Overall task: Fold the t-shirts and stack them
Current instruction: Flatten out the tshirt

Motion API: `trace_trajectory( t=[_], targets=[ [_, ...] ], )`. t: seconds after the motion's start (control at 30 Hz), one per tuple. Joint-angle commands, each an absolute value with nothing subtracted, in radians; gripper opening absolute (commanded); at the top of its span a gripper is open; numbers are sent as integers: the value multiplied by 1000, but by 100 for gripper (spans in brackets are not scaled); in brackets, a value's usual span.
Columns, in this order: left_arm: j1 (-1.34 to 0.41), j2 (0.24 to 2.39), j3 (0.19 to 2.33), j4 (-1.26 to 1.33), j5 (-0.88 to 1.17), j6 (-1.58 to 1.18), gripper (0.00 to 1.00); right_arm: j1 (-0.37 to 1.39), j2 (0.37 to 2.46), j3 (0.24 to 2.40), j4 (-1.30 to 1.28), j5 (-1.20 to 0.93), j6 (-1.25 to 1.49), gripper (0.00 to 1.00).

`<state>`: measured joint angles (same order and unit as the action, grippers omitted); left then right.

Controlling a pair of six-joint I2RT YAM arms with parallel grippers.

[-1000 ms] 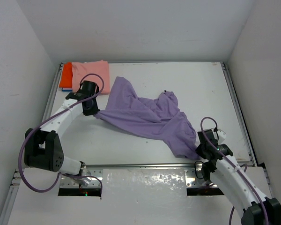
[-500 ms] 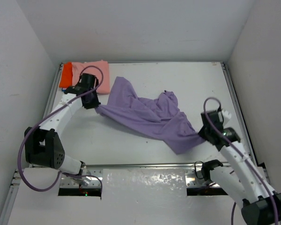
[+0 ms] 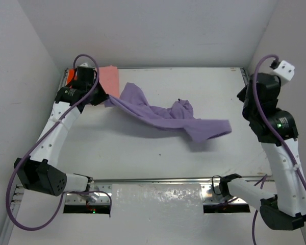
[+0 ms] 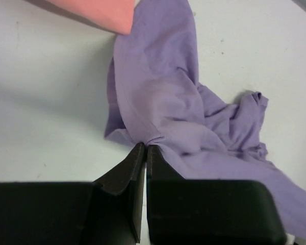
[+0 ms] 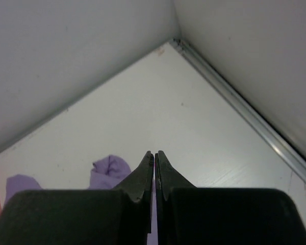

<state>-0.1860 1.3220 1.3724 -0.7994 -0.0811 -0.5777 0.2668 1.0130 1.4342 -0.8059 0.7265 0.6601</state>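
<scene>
The purple t-shirt (image 3: 158,117) is stretched across the middle of the table, and its right end floats flat above its own shadow. My left gripper (image 3: 104,99) is shut on the shirt's left edge; the left wrist view shows the cloth (image 4: 168,102) bunched at the gripper's tips (image 4: 145,146). My right gripper (image 3: 242,99) is raised high at the right, jaws together (image 5: 154,152), with nothing between them. In the top view the shirt's right end stands apart from it. A purple lump (image 5: 109,171) lies beyond the fingers.
A folded pink t-shirt (image 3: 110,76) lies on an orange one (image 3: 70,75) at the far left corner, just behind my left gripper; its pink edge also shows in the left wrist view (image 4: 99,10). White walls close in on the table, and a metal rail (image 3: 257,117) runs along its right side.
Both arms rose. The left gripper pulled the shirt's left edge back toward the pink stack. The right arm swung up and to the far right, and the shirt's right end lifted off the table.
</scene>
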Motion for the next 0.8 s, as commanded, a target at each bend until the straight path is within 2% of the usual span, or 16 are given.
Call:
trace_trajectory(
  t=[0.0, 0.13, 0.23, 0.3, 0.33, 0.37, 0.43, 0.47, 0.57, 0.77],
  targets=[
    [-235, 1266, 1512, -853, -90, -663, 0, 265, 1016, 1581, -813, 828, 540, 0],
    [-273, 1191, 1679, -948, -147, -706, 0, 265, 974, 1697, -825, 848, 500, 0],
    [-278, 1160, 1675, -949, -137, -709, 0, 265, 962, 1600, -873, 668, 511, 0],
    [-278, 1132, 1583, -931, -123, -721, 0, 265, 937, 1426, -959, 513, 650, 11],
    [-278, 1123, 1516, -928, -120, -718, 0, 267, 905, 1335, -907, 456, 735, 16],
    [-278, 1105, 1481, -925, -120, -713, 0, 267, 822, 1128, -856, 404, 767, 27],
    [-279, 1082, 1369, -897, -126, -712, 0, 267, 746, 950, -745, 298, 794, 38],
    [-279, 1071, 1333, -887, -138, -701, 0, 267, 723, 830, -736, 290, 793, 39],
    [-281, 1054, 1237, -859, -159, -686, 0, 268, 689, 670, -684, 227, 758, 39],
    [-287, 1065, 1098, -798, -149, -672, 0, 268, 725, 563, -773, 120, 764, 41]
  ],
)
